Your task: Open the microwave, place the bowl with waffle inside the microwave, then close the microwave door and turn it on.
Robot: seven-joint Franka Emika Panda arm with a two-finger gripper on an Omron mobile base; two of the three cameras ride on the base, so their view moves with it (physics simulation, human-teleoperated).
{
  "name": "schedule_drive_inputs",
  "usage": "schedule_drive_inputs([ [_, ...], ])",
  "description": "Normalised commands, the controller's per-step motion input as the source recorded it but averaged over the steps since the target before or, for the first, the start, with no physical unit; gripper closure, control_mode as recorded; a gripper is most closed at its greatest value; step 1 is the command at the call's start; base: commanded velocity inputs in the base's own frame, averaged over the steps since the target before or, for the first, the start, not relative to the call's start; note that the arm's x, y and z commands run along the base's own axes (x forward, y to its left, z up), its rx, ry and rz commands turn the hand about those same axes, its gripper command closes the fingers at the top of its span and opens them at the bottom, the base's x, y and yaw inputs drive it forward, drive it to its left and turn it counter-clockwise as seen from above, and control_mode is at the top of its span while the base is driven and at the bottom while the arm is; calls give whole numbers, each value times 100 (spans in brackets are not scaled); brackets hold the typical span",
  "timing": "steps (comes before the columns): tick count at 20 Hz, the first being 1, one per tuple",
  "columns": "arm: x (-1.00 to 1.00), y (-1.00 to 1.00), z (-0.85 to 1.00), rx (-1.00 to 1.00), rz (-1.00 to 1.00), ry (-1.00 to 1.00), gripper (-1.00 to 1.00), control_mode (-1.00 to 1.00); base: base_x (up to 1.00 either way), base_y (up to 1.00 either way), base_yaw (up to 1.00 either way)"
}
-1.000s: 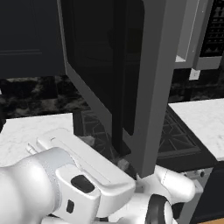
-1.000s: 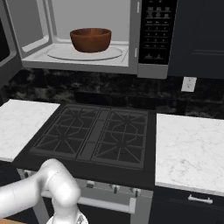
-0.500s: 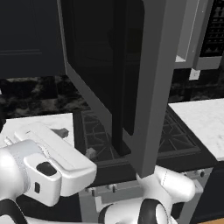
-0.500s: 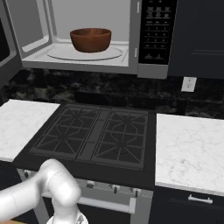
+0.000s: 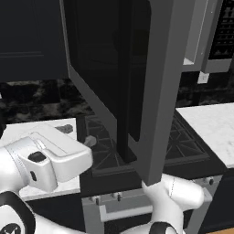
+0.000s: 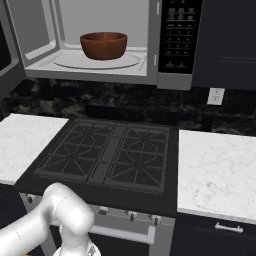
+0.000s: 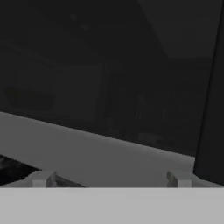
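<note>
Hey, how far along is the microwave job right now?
Done: the silver-grey microwave stands open and the reddish-brown wooden bowl sits inside on the turntable; the waffle can't be made out. In hand: the open gripper faces the dark-windowed microwave door, nothing held. Left: shut the door and press the black button panel.

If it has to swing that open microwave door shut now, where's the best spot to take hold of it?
Probably the microwave door's outer free edge, away from the hinge, coming from its outside face: it stands wide open and a push there swings it most easily. The open pincer is already facing it.
</note>
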Motion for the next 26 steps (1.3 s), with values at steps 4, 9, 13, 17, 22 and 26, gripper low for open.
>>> schedule_drive_inputs([
  [4,0,-59,6,-13,0,-1,-100,-100,0,0,0],
  [9,-8,-85,29,-1,0,-11,-100,-100,0,0,0],
  [13,0,-97,47,7,0,-8,-100,-100,0,0,0],
  [17,2,-96,43,9,0,-2,-100,-100,0,0,0],
  [22,24,-80,7,11,0,0,-100,-100,0,0,0],
  [26,44,-72,0,15,0,0,-100,-100,0,0,0],
])
